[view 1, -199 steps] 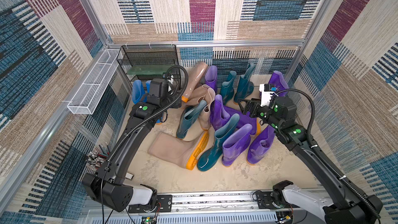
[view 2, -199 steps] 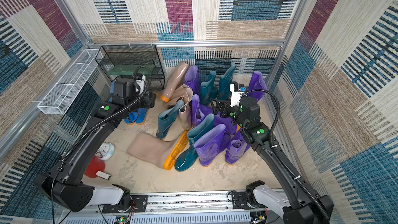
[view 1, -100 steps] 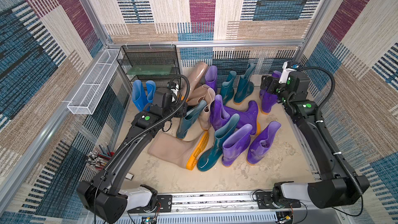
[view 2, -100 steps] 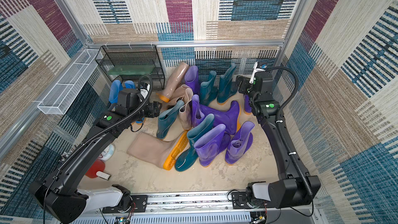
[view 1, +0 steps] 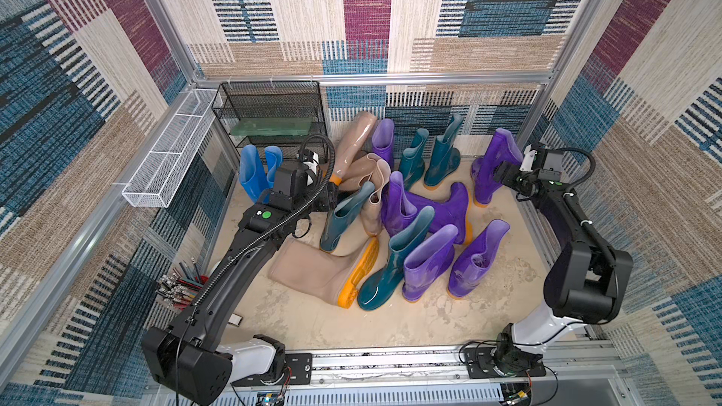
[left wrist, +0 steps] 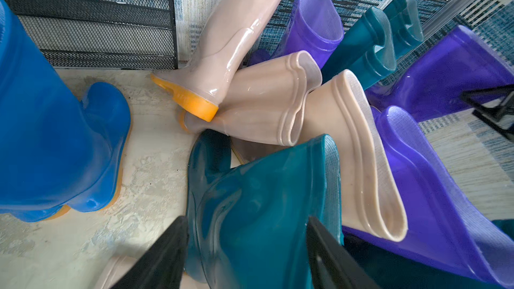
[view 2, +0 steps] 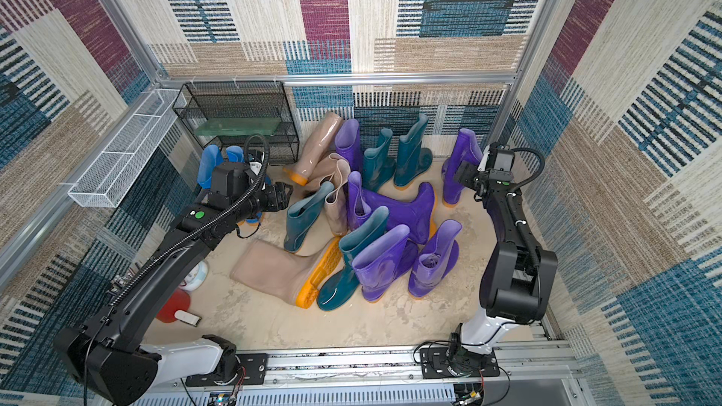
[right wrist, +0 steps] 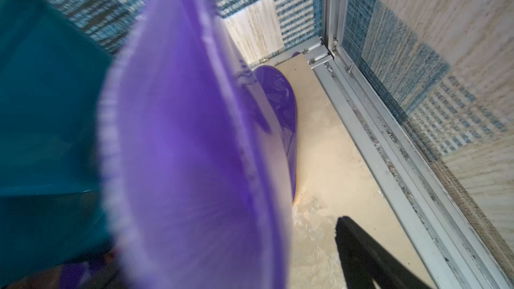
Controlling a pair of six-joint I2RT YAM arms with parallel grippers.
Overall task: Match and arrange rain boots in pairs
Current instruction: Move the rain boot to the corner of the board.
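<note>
My left gripper [view 2: 288,191] gapes at a short teal rubber boot [view 2: 302,220], my right gripper [view 2: 465,176] likewise beside a tall purple rubber boot [view 2: 463,146].

Upper left of my view, a black mesh rack [view 1: 269,109] stands in the back corner, with a green slab [view 1: 273,126] on its shelf. A white wire basket [view 1: 168,154] hangs on the left wall. Lower left, a red object [view 2: 174,304] lies on the beige floor [view 1: 312,322] — what it is, I can't tell.

Patchwork carpet walls [view 1: 367,13] enclose mottled beige floor [view 1: 390,326].
</note>
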